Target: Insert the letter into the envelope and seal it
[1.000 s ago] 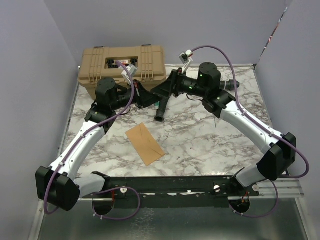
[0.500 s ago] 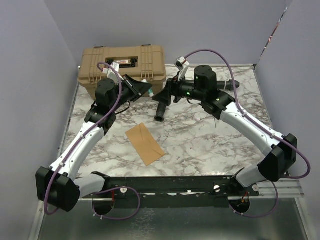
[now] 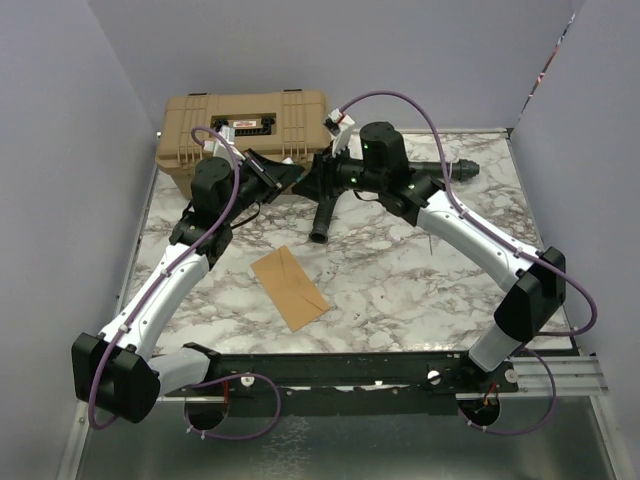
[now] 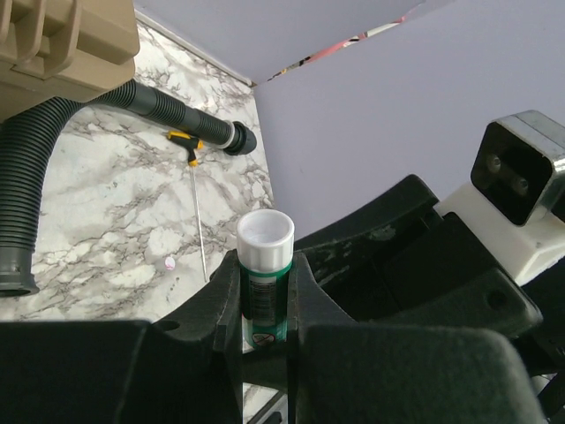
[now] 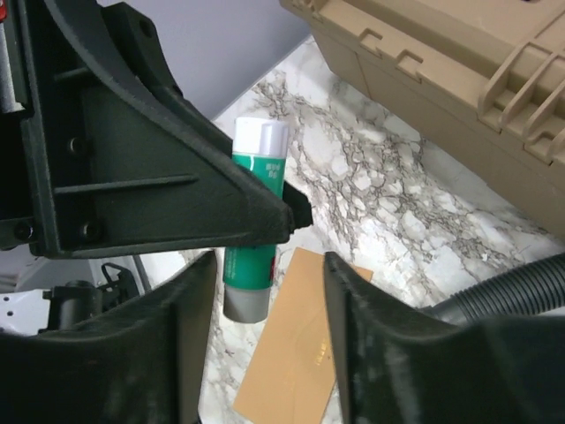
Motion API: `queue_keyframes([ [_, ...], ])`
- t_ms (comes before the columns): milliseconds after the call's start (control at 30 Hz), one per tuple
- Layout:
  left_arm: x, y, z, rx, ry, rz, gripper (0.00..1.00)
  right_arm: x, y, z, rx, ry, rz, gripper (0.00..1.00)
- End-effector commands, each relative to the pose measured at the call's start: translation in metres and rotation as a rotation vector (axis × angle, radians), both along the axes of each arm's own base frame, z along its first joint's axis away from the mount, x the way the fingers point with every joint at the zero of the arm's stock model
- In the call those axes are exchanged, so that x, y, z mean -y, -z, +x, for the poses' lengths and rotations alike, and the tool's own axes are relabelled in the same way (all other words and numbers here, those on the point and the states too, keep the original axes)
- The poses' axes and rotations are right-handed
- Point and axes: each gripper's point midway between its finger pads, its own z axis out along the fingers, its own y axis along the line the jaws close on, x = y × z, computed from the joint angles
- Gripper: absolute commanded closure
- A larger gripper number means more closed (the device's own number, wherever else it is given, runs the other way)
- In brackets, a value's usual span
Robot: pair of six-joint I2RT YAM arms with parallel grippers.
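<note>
The orange-tan envelope (image 3: 288, 287) lies flat on the marble table between the arms, its flap crease visible in the right wrist view (image 5: 305, 353). The letter is out of view. My left gripper (image 3: 283, 172) is raised in front of the toolbox, shut on a green glue stick with a white cap (image 4: 266, 240). My right gripper (image 3: 316, 180) faces it closely and is open. The glue stick's grey lower end (image 5: 244, 300) hangs between the right gripper's (image 5: 269, 265) fingers, nearer the left one, above the envelope.
A tan toolbox (image 3: 245, 125) stands at the back left. A black corrugated hose (image 3: 325, 215) runs from it across the table under the right arm. A thin yellow-handled screwdriver (image 4: 196, 203) lies on the marble near the hose's far end. Purple walls close in both sides.
The left wrist turned and brought the glue stick back towards the toolbox. The right arm swung left until its fingers straddle the stick's lower end, and its jaws have narrowed a little.
</note>
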Motion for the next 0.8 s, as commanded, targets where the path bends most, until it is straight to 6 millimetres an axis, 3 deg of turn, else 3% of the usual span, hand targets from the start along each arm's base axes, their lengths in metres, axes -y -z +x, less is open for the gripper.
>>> queue_keyframes([
  [0, -0.005, 0.011, 0.000, -0.023, -0.021, 0.016, 0.84, -0.001, -0.001, 0.012, 0.053, 0.017, -0.046, 0.62],
  [100, -0.003, 0.013, -0.002, -0.026, 0.004, 0.020, 0.82, -0.005, 0.000, 0.013, 0.078, -0.020, -0.067, 0.85],
  [167, -0.002, 0.013, -0.003, -0.023, 0.032, 0.025, 0.77, -0.004, 0.002, 0.013, 0.096, -0.033, -0.082, 0.95],
  [233, -0.004, 0.013, -0.005, -0.024, 0.064, 0.024, 0.64, 0.000, 0.005, 0.011, 0.116, -0.049, -0.100, 0.99],
  [333, -0.008, 0.014, -0.012, -0.026, 0.140, 0.019, 0.35, 0.006, 0.005, -0.002, 0.171, -0.146, -0.110, 1.00],
  [433, -0.003, 0.019, -0.027, -0.033, 0.240, 0.017, 0.21, 0.014, 0.006, -0.028, 0.263, -0.297, -0.142, 1.00],
  [567, 0.007, 0.025, -0.051, -0.032, 0.394, 0.017, 0.18, 0.022, 0.014, -0.047, 0.311, -0.419, -0.194, 1.00],
  [767, 0.013, 0.021, -0.076, 0.006, 0.530, 0.024, 0.21, 0.032, 0.026, -0.055, 0.311, -0.486, -0.272, 1.00],
])
